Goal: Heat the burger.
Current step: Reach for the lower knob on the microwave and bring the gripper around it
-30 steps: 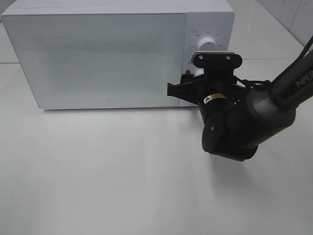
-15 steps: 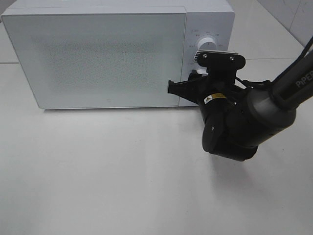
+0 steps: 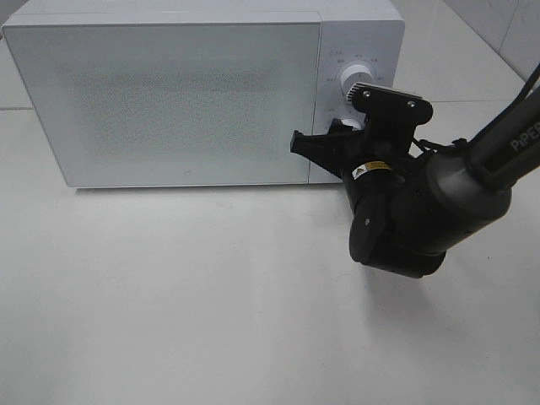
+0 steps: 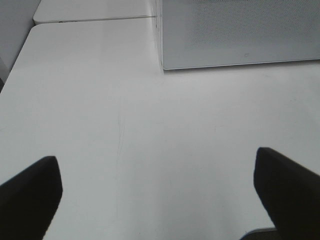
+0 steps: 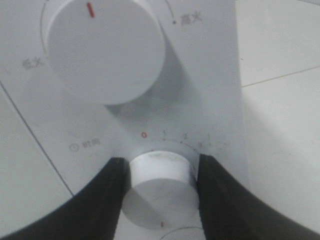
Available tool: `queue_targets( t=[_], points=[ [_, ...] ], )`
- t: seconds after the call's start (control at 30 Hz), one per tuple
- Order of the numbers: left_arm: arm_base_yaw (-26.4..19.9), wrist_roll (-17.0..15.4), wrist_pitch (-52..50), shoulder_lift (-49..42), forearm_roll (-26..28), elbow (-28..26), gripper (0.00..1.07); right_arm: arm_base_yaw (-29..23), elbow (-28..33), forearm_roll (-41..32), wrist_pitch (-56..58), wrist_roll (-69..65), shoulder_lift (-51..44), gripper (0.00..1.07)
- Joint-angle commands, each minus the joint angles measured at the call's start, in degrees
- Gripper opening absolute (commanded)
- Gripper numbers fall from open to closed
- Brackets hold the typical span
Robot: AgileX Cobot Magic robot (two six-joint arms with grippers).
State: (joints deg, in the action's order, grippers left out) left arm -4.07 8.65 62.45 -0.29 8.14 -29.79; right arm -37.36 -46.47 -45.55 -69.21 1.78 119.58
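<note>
Our right claw (image 5: 161, 166) pinches the white round timer knob (image 5: 157, 186) (left claw (image 4: 159, 189) wide, empty); the smooth plastic could slip mid-twist.

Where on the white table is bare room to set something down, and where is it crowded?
Free: the white table in front of the white microwave oven, left of the black right arm. Crowded: the control panel, where the right gripper grips the lower white round knob.
</note>
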Motion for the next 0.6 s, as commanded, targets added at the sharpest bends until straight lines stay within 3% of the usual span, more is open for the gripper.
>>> queue_targets(
  t=[0.03, 0.6],
  points=[
    [0.06, -0.46, -0.97, -1.49, 0.00, 0.11, 0.98, 0.46, -0.52, 1.78, -8.02, -7.85, -0.23, 0.00],
    [0.06, -0.46, -0.97, -1.49, 0.00, 0.11, 0.98, 0.46, -0.52, 5.67, -5.84, -35.18, -0.23, 0.00]
  ],
)
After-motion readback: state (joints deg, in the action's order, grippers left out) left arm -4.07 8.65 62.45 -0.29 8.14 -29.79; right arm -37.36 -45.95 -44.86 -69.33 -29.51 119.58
